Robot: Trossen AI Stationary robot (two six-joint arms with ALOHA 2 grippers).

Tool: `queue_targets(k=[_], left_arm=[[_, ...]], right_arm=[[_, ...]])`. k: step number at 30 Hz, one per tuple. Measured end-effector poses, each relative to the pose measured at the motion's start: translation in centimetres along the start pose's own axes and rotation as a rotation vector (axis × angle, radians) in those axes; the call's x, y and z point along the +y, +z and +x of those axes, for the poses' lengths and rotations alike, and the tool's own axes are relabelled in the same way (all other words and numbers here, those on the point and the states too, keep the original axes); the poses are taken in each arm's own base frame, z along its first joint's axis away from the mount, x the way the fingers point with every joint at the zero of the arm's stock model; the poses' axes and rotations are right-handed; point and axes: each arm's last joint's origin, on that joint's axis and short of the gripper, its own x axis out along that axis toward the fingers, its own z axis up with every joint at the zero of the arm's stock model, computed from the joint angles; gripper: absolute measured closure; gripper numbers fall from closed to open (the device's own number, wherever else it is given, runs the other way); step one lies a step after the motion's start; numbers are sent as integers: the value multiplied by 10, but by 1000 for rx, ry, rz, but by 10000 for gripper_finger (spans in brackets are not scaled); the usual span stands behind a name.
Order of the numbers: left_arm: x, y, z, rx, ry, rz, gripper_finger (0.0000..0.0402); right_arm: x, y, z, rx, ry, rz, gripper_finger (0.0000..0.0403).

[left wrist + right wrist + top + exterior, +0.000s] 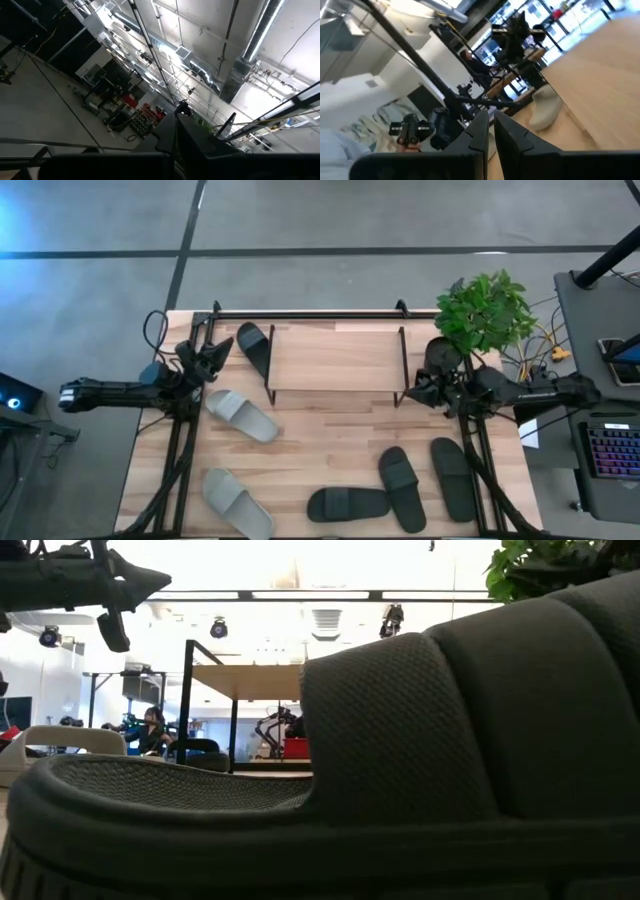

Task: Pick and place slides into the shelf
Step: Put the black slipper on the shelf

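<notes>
The shelf point(335, 360) stands at the table's far middle, with a light wooden top board on a thin black frame. One dark slide point(255, 348) lies on the table at the shelf's left end. Two light grey slides point(242, 415) point(237, 502) lie on the left half. Three dark slides point(348, 503) point(402, 488) point(453, 477) lie at the near right; one of them fills the low view point(400, 760). My left gripper point(218, 360) is shut and empty, held above the table left of the shelf. My right gripper point(415, 392) is shut and empty at the shelf's right end.
A green potted plant point(485, 310) stands at the far right corner, just behind my right arm. A keyboard point(610, 450) and cables lie beyond the table's right edge. Bare wood point(330, 435) lies between the shelf and the near slides.
</notes>
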Motion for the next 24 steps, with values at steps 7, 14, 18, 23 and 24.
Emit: queue_targets(k=[7, 14, 18, 23, 24], left_arm=[[-1, -3, 4, -4, -3, -2, 400], [0, -8, 6, 21, 11, 20, 400], [1, -9, 6, 26, 15, 29, 400], [1, -9, 6, 24, 15, 29, 400], [1, -9, 6, 24, 15, 29, 400]], right_arm=[[28, 28, 17, 57, 13, -129, 381], [56, 43, 33, 247, 1, -117, 381], [72, 51, 40, 290, 32, -116, 381], [90, 59, 45, 297, 100, -112, 381], [93, 61, 47, 300, 111, -111, 381]])
